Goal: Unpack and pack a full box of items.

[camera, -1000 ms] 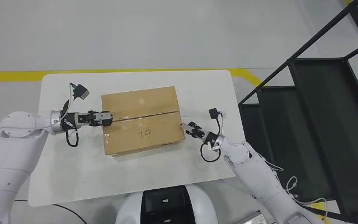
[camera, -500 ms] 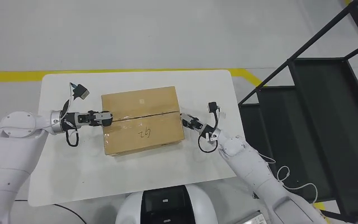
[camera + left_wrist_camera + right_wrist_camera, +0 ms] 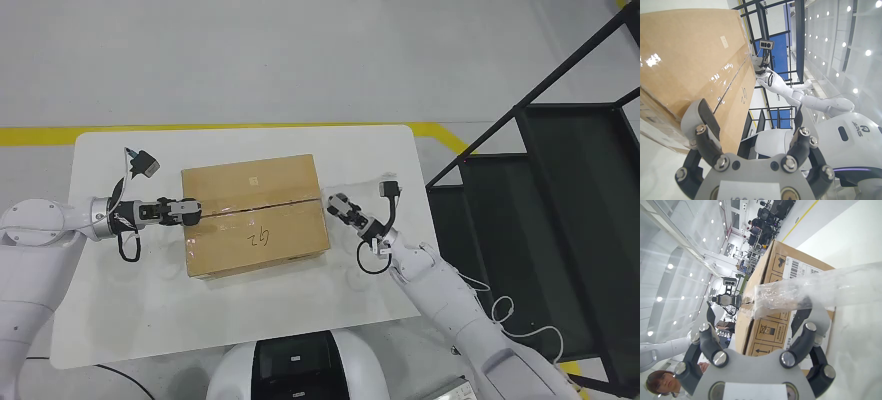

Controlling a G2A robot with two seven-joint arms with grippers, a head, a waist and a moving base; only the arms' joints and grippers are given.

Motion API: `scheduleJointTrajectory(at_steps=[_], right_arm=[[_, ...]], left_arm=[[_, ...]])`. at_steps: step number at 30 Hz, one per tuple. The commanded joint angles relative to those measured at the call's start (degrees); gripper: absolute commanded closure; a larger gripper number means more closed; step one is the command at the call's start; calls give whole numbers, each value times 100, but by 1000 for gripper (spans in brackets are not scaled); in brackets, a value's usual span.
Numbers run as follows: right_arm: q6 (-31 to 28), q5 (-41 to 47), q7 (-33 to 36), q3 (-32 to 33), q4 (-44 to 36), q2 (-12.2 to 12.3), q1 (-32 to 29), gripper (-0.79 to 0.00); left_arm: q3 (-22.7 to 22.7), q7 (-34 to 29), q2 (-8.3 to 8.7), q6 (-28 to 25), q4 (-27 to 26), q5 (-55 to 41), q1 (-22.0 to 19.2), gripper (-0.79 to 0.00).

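Cardboard box (image 3: pixel 255 215): left claw (image 3: pixel 192 210), apart, is resting at its 9 o'clock end; right claw (image 3: pixel 336 204), apart, is not pinching the loose tape (image 3: pixel 791 289).

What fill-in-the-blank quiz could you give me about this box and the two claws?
1. The cardboard box sits on a ____ table.
2. Clear ____ covers the seam between its top flaps.
3. The left claw and the right claw are at ____ ends of the box.
4. Both claws are ____, not shut.

Missing words: white; tape; opposite; open.
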Motion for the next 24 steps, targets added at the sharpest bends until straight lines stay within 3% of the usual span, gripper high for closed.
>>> scheduleJointTrajectory(at_steps=[1,14,24], right_arm=[[-55,-130,-153,29,-49,-8,-26,-785],[-49,-1601,-1047,514,-1050,73,-545,-785],[195,-2144,-1025,589,-1588,77,-571,-785]], left_arm=[[0,0,0,0,0,0,0,-785],[0,0,0,0,0,0,0,-785],[0,0,0,0,0,0,0,-785]])
